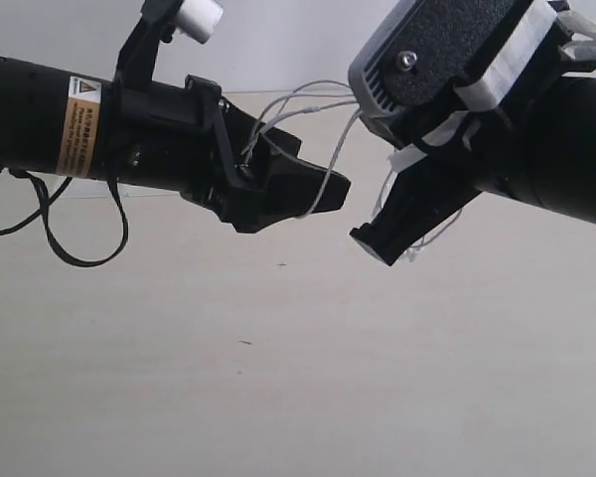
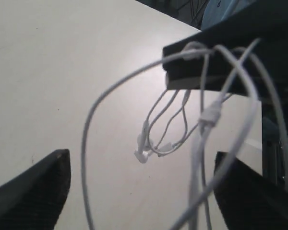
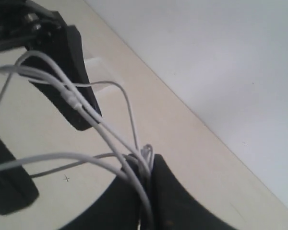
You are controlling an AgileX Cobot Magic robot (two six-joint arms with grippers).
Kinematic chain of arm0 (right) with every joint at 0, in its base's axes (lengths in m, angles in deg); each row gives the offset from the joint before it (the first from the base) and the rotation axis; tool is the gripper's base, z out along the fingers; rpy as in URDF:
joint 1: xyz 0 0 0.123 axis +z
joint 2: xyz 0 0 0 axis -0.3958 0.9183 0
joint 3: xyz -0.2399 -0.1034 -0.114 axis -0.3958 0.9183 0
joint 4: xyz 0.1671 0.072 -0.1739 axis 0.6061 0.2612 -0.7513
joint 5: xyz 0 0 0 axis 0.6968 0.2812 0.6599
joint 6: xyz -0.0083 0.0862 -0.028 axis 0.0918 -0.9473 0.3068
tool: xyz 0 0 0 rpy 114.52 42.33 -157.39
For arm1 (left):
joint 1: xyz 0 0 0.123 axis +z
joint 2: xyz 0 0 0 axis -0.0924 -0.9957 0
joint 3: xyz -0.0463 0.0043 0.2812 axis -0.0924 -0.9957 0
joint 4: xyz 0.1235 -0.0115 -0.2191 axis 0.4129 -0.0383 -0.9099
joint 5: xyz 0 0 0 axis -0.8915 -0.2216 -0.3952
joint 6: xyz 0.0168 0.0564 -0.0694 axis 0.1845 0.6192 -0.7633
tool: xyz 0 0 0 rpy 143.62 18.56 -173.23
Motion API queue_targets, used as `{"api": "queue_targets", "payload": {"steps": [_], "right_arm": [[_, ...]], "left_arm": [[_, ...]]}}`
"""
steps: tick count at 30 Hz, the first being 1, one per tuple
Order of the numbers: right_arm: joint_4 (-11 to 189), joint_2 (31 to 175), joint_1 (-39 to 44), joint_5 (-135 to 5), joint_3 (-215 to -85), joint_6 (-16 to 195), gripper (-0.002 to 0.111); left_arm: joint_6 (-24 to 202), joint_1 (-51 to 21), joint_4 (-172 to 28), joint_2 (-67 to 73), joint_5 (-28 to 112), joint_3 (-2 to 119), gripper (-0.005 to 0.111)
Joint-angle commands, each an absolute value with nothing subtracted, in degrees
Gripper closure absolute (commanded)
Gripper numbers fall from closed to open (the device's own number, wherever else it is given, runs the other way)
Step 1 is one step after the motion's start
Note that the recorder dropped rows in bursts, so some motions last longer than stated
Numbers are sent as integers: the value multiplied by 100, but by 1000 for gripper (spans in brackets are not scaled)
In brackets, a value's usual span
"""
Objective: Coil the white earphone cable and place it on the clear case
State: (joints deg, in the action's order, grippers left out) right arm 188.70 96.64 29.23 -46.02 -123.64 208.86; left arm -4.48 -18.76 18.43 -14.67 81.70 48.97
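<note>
Right claw [image 1: 375, 241]: arm raised above the bench [image 1: 278, 397] and angled down toward the middle, fingers pressed together on several strands of the white earphone cable [image 2: 210, 115]. Left claw [image 1: 328, 189]: arm held roughly level, tip facing the right claw and just short of it, fingers spread wide, cable loops draped over and between them. Cable: strung in the air between both claws, earbuds [image 2: 143, 153] dangling below.
</note>
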Motion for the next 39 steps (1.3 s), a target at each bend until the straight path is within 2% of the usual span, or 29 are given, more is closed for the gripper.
{"api": "queue_targets", "payload": {"steps": [1,15,19,22,29,35,39], "right_arm": [[18894,9622,2931,-4335,-12146,20962,108],[18894,9622,2931,-3977,-12041,20962,108],[18894,9634,2931,-4396,-12099,20812,108],[18894,9713,2931,-4539,-12226,20654,108],[18894,10379,2931,-4510,-12682,20875,108],[18283,11150,2796,-4289,-13189,21015,108],[18894,11544,2480,-4752,-13581,21015,108]], "left_arm": [[-441,-1870,1752,-1158,8245,4889,29],[-818,-1870,2236,-314,8198,4889,29],[-1202,-1870,2564,-45,8192,4880,29],[-1312,-1860,2747,255,8192,4694,43],[-1301,-1860,2759,1479,7647,3944,106],[-1361,-1860,2699,2970,7230,3172,107],[-1602,-1860,2699,4008,6999,2688,107]]}}
